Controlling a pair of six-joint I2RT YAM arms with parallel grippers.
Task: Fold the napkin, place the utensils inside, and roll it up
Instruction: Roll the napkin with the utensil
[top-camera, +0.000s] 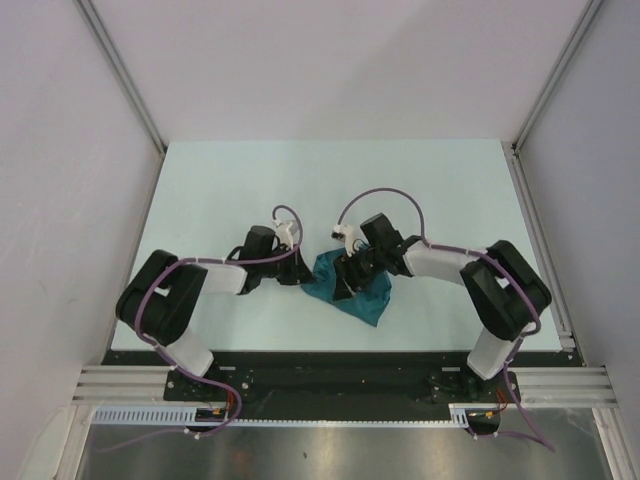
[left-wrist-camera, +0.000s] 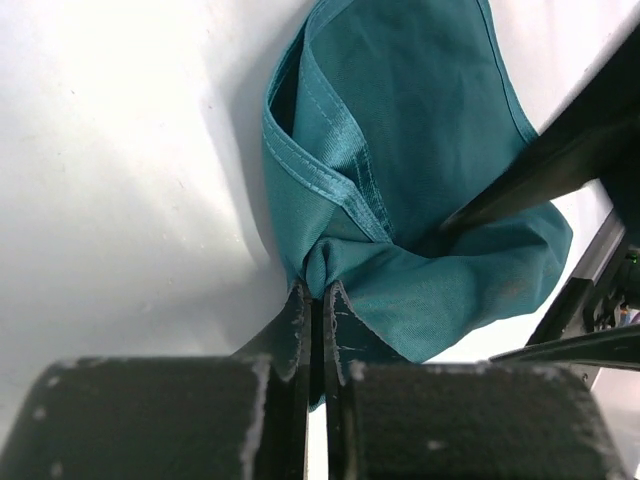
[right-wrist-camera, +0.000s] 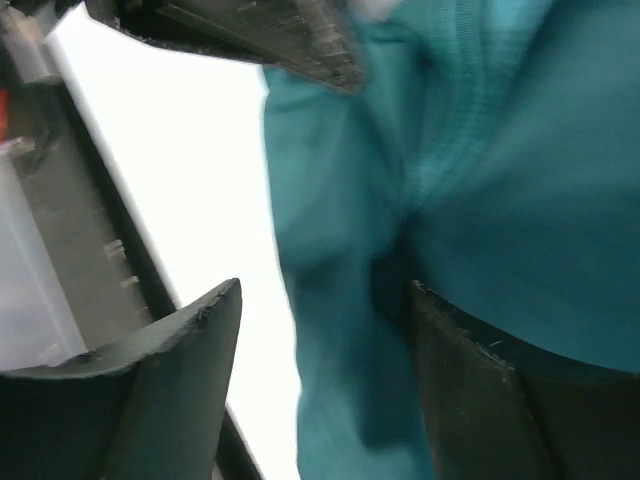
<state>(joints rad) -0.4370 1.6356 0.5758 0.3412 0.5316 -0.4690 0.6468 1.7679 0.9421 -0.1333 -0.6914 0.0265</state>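
Observation:
The teal napkin (top-camera: 356, 292) lies bunched on the pale table between the two arms. My left gripper (top-camera: 304, 272) is at its left edge. In the left wrist view the left gripper (left-wrist-camera: 318, 291) is shut on a pinched fold of the napkin (left-wrist-camera: 420, 130). My right gripper (top-camera: 346, 284) is over the cloth's middle. In the right wrist view the right gripper (right-wrist-camera: 325, 290) is open, with napkin cloth (right-wrist-camera: 350, 250) hanging between the jaws; its right finger (right-wrist-camera: 470, 380) touches the cloth and the left finger (right-wrist-camera: 185, 345) stands apart. The utensils are out of view.
The pale table (top-camera: 330, 190) is bounded by white walls at the back and sides. A black base bar and metal rail (top-camera: 330, 385) run along the near edge, close below the napkin. The right arm's finger (left-wrist-camera: 560, 160) crosses the left wrist view.

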